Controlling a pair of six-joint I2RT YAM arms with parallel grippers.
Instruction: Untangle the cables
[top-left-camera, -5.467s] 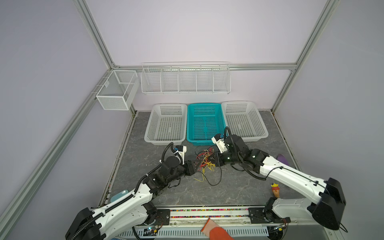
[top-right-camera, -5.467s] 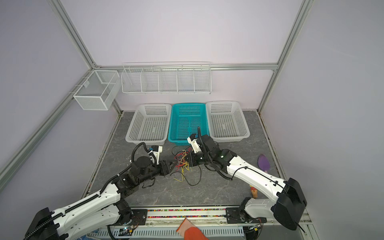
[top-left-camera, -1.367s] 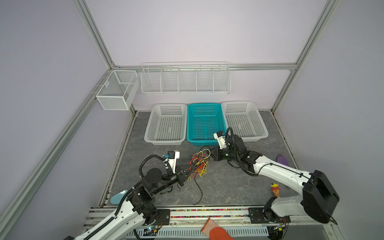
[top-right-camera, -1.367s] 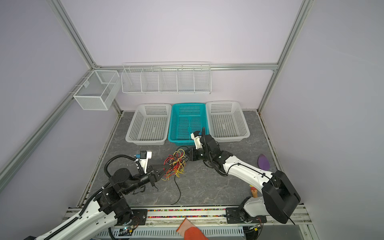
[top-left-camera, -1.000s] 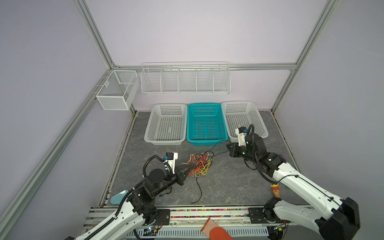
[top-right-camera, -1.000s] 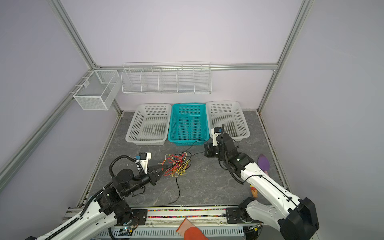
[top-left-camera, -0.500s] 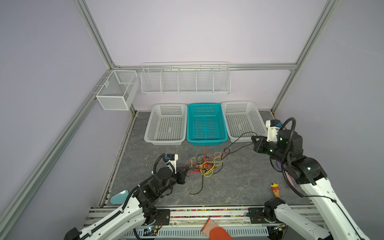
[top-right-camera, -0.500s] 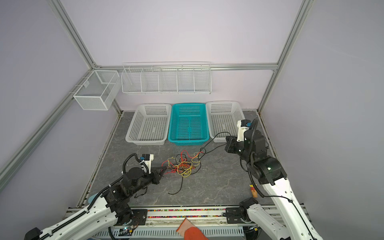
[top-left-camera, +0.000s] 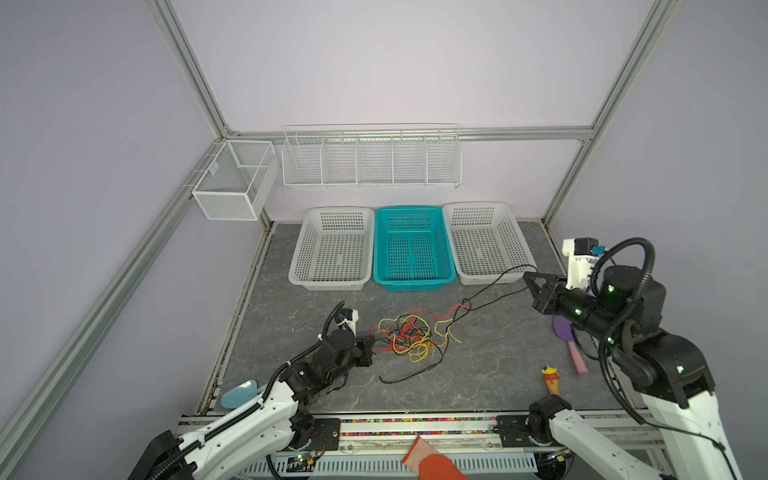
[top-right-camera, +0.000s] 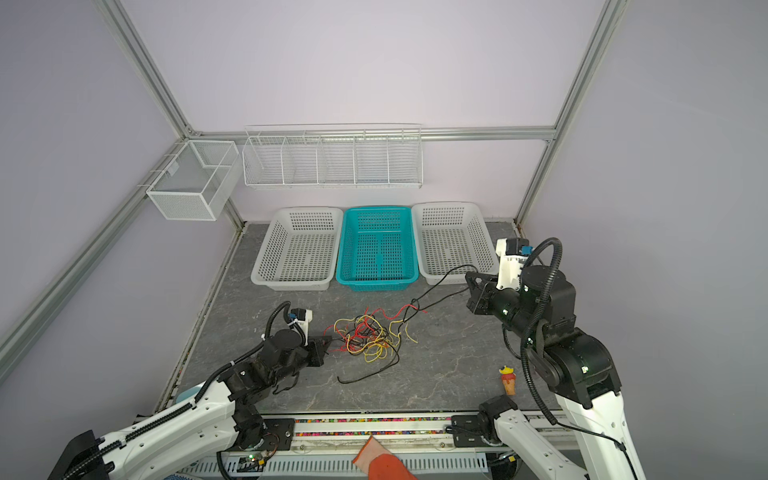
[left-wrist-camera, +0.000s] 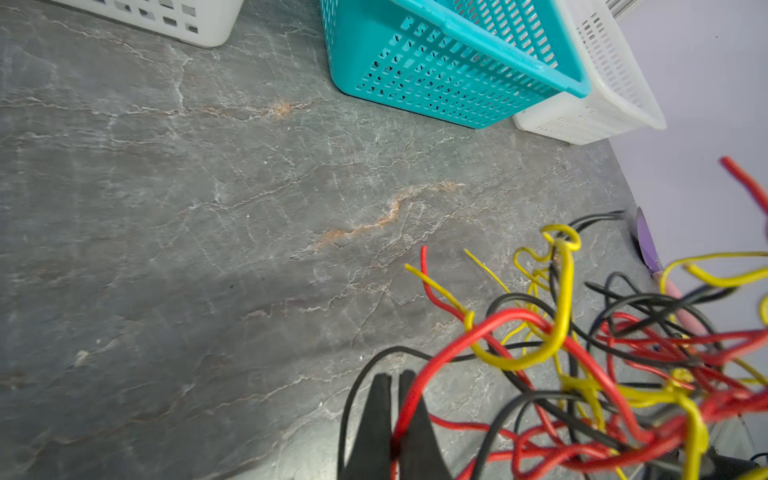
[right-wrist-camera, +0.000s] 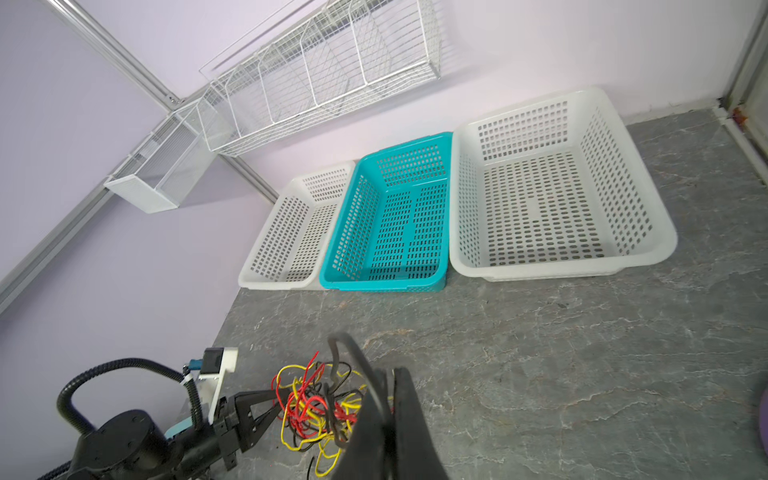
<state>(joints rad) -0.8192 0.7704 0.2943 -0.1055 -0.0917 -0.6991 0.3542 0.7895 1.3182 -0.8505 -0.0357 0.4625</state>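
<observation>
The cables (top-left-camera: 409, 338) (top-right-camera: 368, 338) are a loose tangle of thin red, yellow and black wires on the grey table. My left gripper (top-left-camera: 371, 340) (top-right-camera: 327, 340) (left-wrist-camera: 392, 377) sits at the tangle's left edge, shut on a red cable (left-wrist-camera: 415, 390). Far to the right and raised off the table, my right gripper (top-left-camera: 526, 275) (top-right-camera: 468, 275) (right-wrist-camera: 388, 370) is shut on a black cable (top-left-camera: 494, 279) (right-wrist-camera: 345, 345). That cable stretches in a long loop from the jaws back to the tangle's right end.
Two white baskets (top-left-camera: 328, 283) (top-left-camera: 451, 232) flank a teal basket (top-left-camera: 411, 283) at the back. A purple spatula (top-left-camera: 565, 330) with a pink handle and a small cone toy (top-left-camera: 551, 380) lie under the right arm. A pale blue object (top-left-camera: 243, 392) lies front left.
My right gripper has swung far to the right and upward, drawing the black cable out of the tangle. The tangle has spread and shifted right; the left gripper keeps hold at its left edge.
</observation>
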